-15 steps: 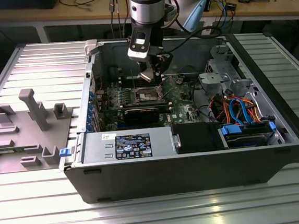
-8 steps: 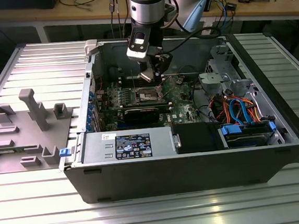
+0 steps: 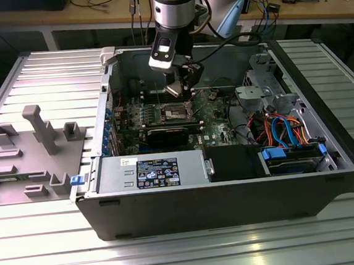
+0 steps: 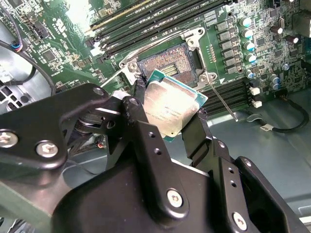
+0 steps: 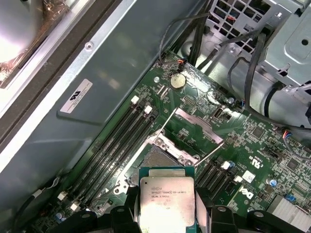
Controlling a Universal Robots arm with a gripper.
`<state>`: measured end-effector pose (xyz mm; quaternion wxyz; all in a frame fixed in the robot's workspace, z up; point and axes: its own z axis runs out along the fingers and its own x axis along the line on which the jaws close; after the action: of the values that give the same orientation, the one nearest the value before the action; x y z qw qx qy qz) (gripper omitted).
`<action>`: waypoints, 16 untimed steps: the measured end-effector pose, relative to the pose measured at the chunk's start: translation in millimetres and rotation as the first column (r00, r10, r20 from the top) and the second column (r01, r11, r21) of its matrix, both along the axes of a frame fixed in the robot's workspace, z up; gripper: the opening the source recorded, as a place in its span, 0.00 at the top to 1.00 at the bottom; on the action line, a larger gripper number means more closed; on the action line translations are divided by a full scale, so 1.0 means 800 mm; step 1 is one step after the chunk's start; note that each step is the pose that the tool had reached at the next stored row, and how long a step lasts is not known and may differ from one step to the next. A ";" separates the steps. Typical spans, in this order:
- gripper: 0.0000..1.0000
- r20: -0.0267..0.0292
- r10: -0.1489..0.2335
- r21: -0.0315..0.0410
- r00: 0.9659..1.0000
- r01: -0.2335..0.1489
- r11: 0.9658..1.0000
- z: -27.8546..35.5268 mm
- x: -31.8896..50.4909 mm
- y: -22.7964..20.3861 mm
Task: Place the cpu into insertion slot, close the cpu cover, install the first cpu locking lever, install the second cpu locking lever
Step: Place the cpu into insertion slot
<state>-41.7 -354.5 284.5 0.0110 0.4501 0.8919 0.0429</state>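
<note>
An open computer case [image 3: 219, 191] lies on a ribbed metal table [image 3: 48, 75] in the middle of the exterior view. The arm [image 3: 175, 8] comes down from the upper middle of that frame into the case. Its gripper [image 4: 171, 112] is pinching the cpu [image 5: 167, 201]. The two black fingers [image 4: 194, 133] press against opposite edges of the chip, whose silvery top faces both wrist cameras. The cpu is held in the air and tilted, over the green board and just beside the insertion slot [image 5: 163, 158], apart from it. The slot's dark contact field lies bare within its metal rim. Beyond the slot, the cpu cover [image 5: 194, 124] appears to be swung up and open, though its exact angle is hard to judge. Two thin locking levers [image 5: 167, 119] stick up free on either side of it. Long black memory slots [image 5: 116, 141] run alongside the socket. In the exterior view the slot sits below the gripper, near the frame's centre.
</note>
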 end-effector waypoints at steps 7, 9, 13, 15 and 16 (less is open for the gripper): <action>0.45 0.000 -0.021 0.000 1.000 0.021 1.000 0.0000 0.000 0.0000; 0.45 0.000 -0.027 0.000 1.000 0.027 1.000 0.0000 0.000 0.0000; 0.45 0.000 -0.044 0.000 0.999 0.044 0.999 0.0000 0.000 0.0000; 0.45 0.000 -0.057 0.000 0.998 0.057 0.998 0.0000 0.000 0.0000; 0.45 0.000 -0.060 0.000 0.998 0.060 0.998 0.0000 0.000 0.0000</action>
<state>-41.7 -354.5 284.4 0.0122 0.4765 0.8781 0.0425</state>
